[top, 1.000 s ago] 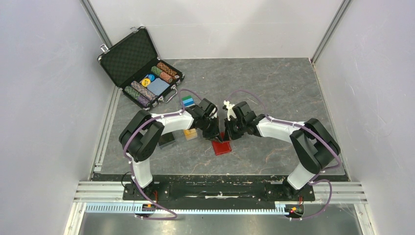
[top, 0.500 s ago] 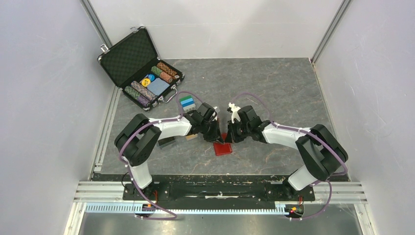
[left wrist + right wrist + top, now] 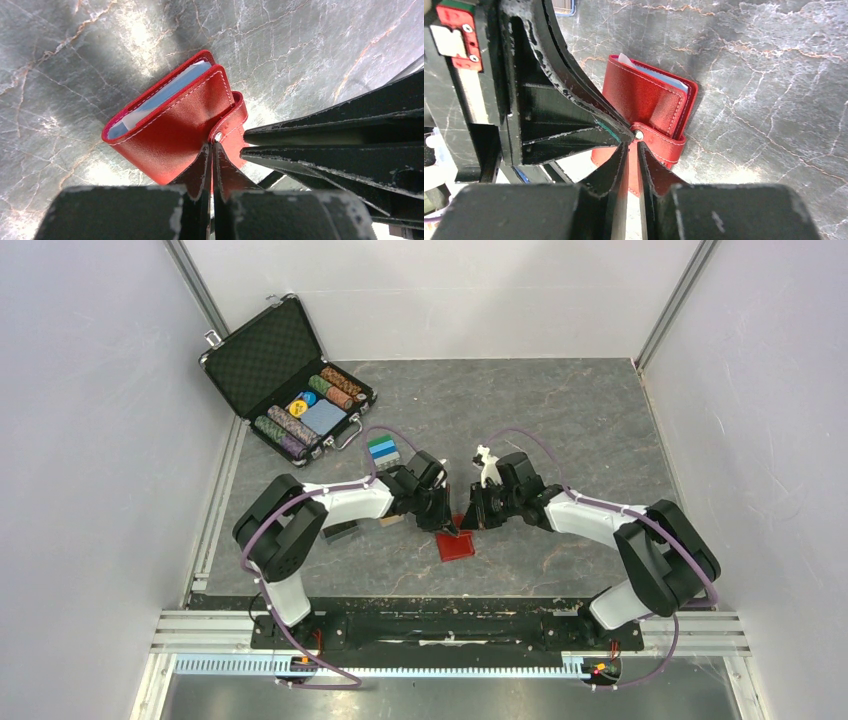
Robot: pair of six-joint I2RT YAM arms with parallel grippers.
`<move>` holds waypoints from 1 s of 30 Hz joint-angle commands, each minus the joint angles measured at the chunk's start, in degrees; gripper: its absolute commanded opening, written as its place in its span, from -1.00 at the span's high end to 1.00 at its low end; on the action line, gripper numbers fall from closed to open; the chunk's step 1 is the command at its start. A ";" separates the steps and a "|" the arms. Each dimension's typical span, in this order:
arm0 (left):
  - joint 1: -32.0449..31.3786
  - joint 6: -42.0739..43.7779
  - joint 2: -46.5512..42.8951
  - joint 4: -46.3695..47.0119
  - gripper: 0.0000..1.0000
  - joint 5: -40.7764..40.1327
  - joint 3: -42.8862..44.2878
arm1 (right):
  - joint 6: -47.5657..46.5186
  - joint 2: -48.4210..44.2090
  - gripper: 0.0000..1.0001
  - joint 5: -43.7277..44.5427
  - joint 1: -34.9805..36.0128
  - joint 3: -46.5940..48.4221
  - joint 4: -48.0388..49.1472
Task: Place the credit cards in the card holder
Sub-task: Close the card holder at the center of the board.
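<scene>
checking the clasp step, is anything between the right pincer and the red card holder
Nothing visible does. The right pincer has its tips right at the snap strap of the card holder, jaws slightly apart. The only other thing there is the left pincer, shut, which meets the same strap from the opposite side.

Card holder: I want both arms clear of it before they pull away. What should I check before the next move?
1. Card holder folded closed: ok.
2. Pale card tucked inside: ok.
3. Strap over the front, snap engaged: cannot tell.
4. Left gripper released from the snap: not ok, shut right at it.
5. Right gripper jaws parted: ok, narrowly.
</scene>
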 commanded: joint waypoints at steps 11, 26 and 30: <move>-3.60 1.15 -0.07 -12.70 0.96 -5.57 7.45 | 0.98 0.07 1.00 -1.61 -0.17 -1.83 2.40; -3.78 2.13 2.86 -13.32 0.96 -8.85 7.36 | 0.78 0.87 1.00 -2.89 -0.08 -3.10 3.74; -3.74 2.54 3.57 -13.11 0.96 -9.31 7.87 | 0.78 -0.05 1.00 -3.30 0.01 -2.80 4.21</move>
